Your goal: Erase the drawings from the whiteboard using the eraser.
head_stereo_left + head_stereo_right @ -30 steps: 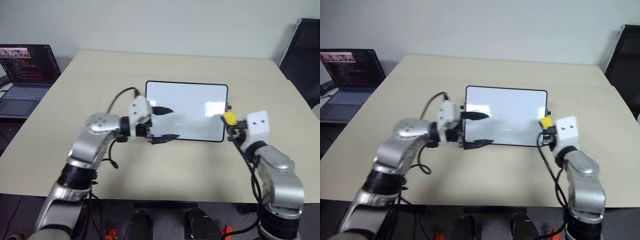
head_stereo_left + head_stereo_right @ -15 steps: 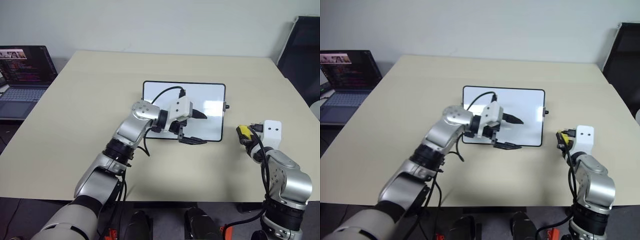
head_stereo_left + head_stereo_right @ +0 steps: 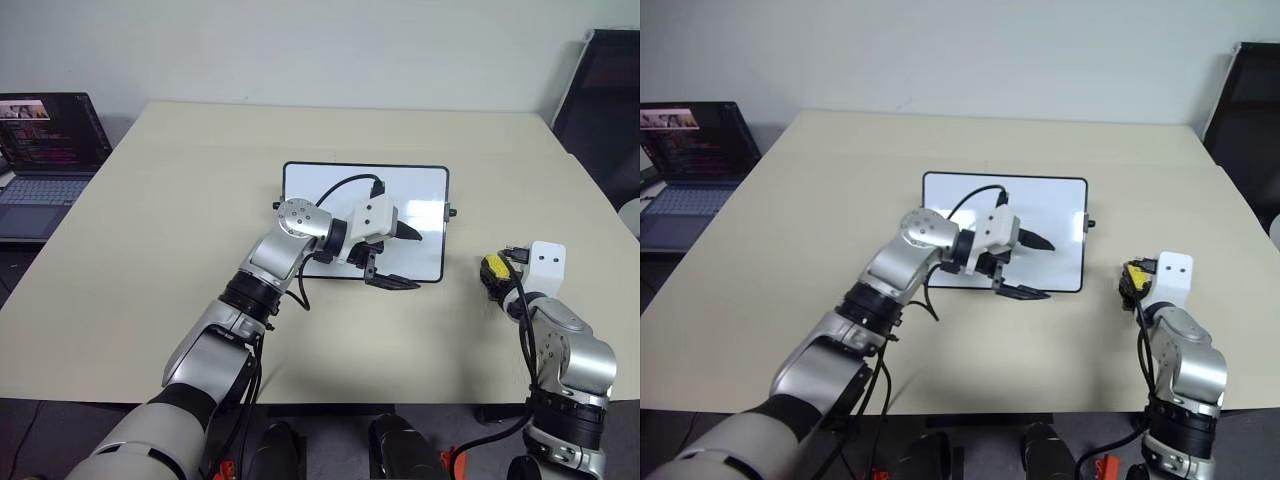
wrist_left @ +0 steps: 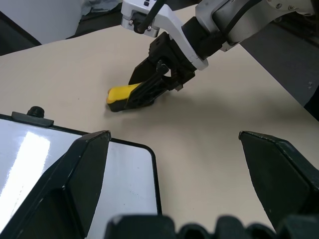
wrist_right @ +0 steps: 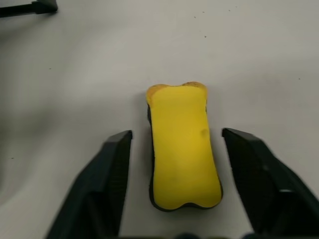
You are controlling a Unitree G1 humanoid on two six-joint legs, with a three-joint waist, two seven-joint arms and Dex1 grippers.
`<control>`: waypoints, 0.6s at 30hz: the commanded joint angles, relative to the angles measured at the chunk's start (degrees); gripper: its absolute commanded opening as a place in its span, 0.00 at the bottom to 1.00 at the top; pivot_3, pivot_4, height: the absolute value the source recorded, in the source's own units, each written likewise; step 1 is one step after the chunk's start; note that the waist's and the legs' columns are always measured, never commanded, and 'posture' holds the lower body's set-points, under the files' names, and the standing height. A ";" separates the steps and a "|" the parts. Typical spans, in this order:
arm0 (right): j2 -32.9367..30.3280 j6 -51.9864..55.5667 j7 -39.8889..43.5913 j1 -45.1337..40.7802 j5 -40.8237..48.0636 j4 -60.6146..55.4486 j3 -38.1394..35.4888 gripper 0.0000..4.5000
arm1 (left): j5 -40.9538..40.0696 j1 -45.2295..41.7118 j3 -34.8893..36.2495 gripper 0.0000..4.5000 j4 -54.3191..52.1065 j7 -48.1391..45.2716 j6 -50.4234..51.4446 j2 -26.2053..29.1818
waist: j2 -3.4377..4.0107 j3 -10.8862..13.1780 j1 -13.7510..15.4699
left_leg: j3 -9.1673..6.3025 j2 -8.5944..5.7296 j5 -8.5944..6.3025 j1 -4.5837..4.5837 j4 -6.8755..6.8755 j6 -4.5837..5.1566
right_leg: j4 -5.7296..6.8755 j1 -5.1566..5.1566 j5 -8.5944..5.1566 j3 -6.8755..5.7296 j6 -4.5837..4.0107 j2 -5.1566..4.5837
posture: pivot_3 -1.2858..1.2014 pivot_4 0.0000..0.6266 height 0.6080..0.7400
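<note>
The right gripper (image 5: 172,184) has its jaws spread wide, with gaps on both sides of the one eraser (image 5: 183,144), a small yellow block (black underside) lying on the beige desk (image 3: 180,200) just right of the whiteboard (image 3: 320,185). The left gripper (image 3: 398,258) hangs over the board's right part, jaws wide and holding nothing. The board is glossy white, black-framed, round-cornered. One open laptop (image 3: 45,150) sits off the desk's left edge.
</note>
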 commanded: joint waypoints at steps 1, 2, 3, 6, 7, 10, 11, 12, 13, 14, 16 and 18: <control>-1.11 -2.97 0.01 -0.54 1.92 -1.74 -0.03 0.99 | -0.14 0.74 1.42 1.00 -3.78 0.90 -0.14 0.56 | 0.01 0.01 0.00 | 0.00 0.00 0.00 0.00 0.00 0.00 | 0.00 0.00 0.00 0.00 0.00 0.00 | 0.52 0.24 1.00; -1.03 -3.98 -0.15 -0.46 2.19 -2.27 0.07 0.99 | -0.38 1.37 2.04 1.00 -4.65 1.58 0.10 0.87 | 0.02 0.01 -0.02 | 0.00 0.00 0.00 0.00 0.00 0.00 | 0.00 0.00 0.00 0.00 0.00 0.00 | 0.52 0.24 1.00; -0.95 -5.96 -0.38 -0.31 2.37 -3.30 0.25 0.99 | -0.77 2.39 3.15 1.00 -5.94 2.77 0.66 1.48 | 0.03 0.01 -0.04 | 0.00 0.00 0.00 0.00 -0.01 0.00 | 0.00 0.00 0.00 0.00 0.01 0.00 | 0.52 0.24 1.00; -1.68 -11.82 0.47 1.78 2.12 -7.06 2.47 0.99 | -1.58 6.08 7.67 1.00 -9.58 8.10 2.29 3.60 | 0.14 0.05 -0.15 | 0.00 0.01 0.00 0.01 -0.01 0.00 | 0.01 0.00 0.00 0.00 0.01 0.00 | 0.52 0.24 1.00; -1.29 -13.60 0.80 3.29 2.18 -8.93 3.61 0.99 | -2.36 8.15 10.07 1.00 -11.44 10.22 4.41 4.94 | 0.16 0.04 -0.18 | -0.01 0.01 0.00 0.01 -0.01 0.00 | 0.03 -0.01 0.00 0.00 0.01 0.01 | 0.52 0.24 1.00; -0.70 -16.24 0.60 6.59 2.20 -11.87 5.96 0.99 | -4.69 12.68 14.52 1.00 -16.70 14.13 10.09 7.40 | 0.16 0.04 -0.22 | -0.07 0.08 0.00 0.02 -0.03 0.00 | 0.04 -0.01 -0.01 -0.03 0.01 0.07 | 0.52 0.24 1.00; -0.13 -17.24 0.34 7.65 2.40 -12.51 6.47 0.99 | -5.36 14.96 16.48 1.00 -19.35 16.27 11.41 7.92 | 0.16 0.04 -0.17 | -0.07 0.08 0.00 0.02 -0.03 0.00 | 0.04 -0.01 -0.01 -0.03 0.00 0.07 | 0.52 0.24 1.00; 0.98 -19.59 -0.51 8.93 2.17 -13.02 7.05 0.99 | -6.57 19.44 20.30 1.00 -23.76 19.73 13.73 8.75 | 0.16 0.04 -0.08 | -0.06 0.08 0.00 0.02 -0.03 0.00 | 0.03 0.00 -0.01 -0.03 0.00 0.07 | 0.52 0.24 1.00; 1.61 -21.40 -0.92 9.92 2.23 -13.33 7.08 0.99 | -7.36 22.72 22.70 1.00 -27.35 22.46 15.58 9.12 | 0.19 0.02 -0.16 | -0.05 0.07 0.00 0.00 -0.02 0.00 | 0.03 0.00 0.00 -0.03 0.01 0.04 | 0.52 0.24 1.00; 2.39 -24.95 -0.45 10.80 2.59 -13.08 7.75 0.99 | -8.36 26.69 26.65 1.00 -30.85 26.02 17.13 9.21 | 0.20 0.02 -0.24 | 0.00 0.08 -0.01 0.01 -0.02 -0.01 | 0.00 0.01 0.00 0.02 0.01 0.01 | 0.52 0.24 1.00; 2.88 -30.49 0.15 12.09 2.83 -12.12 7.76 0.99 | -9.50 31.59 31.36 1.00 -35.69 31.87 19.98 8.55 | 0.21 0.03 -0.06 | -0.02 0.08 -0.01 0.01 -0.03 -0.02 | 0.03 0.03 -0.02 -0.03 0.03 0.00 | 0.52 0.24 1.00; 3.19 -31.85 0.86 13.51 4.98 -11.35 6.03 0.99 | -9.11 35.37 36.42 1.00 -38.29 39.67 21.24 7.04 | 0.15 0.02 0.18 | -0.04 0.08 -0.01 0.02 0.02 -0.02 | 0.04 0.03 -0.02 -0.06 0.02 0.00 | 0.52 0.24 1.00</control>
